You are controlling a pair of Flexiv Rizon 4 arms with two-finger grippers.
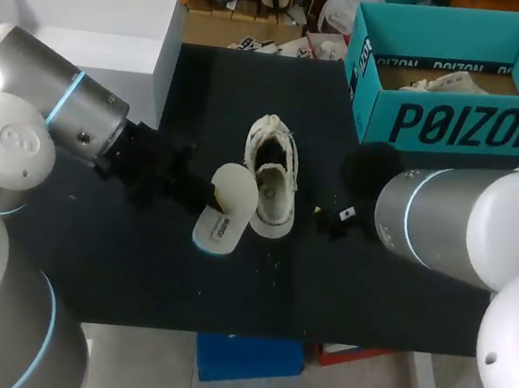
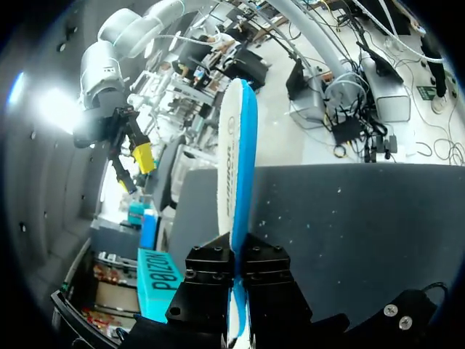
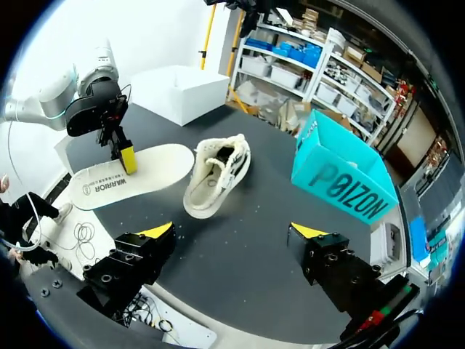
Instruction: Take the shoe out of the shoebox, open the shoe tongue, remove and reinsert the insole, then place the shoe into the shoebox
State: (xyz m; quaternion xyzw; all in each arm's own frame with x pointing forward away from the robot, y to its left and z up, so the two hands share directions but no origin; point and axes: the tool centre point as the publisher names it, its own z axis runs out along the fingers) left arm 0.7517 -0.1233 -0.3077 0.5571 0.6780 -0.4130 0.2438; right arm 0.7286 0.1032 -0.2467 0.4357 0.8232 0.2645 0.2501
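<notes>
A white shoe (image 1: 274, 169) stands upright on the black table (image 1: 137, 264), its tongue pulled open. Just left of it, the white insole with a blue underside (image 1: 227, 211) hangs tilted in my left gripper (image 1: 210, 192), which is shut on its edge. In the left wrist view the insole (image 2: 234, 145) is seen edge-on, pinched in that gripper (image 2: 237, 265). My right gripper (image 3: 234, 233) hovers open and empty to the right of the shoe (image 3: 214, 173). The right wrist view also shows the insole (image 3: 116, 183) and the left gripper (image 3: 127, 158) holding it.
The teal shoebox (image 1: 420, 124) stands open at the back right, with paper inside. A white box (image 1: 159, 49) sits at the back left, seen again in the right wrist view (image 3: 178, 91). The teal shoebox (image 3: 341, 182) lies beyond the shoe.
</notes>
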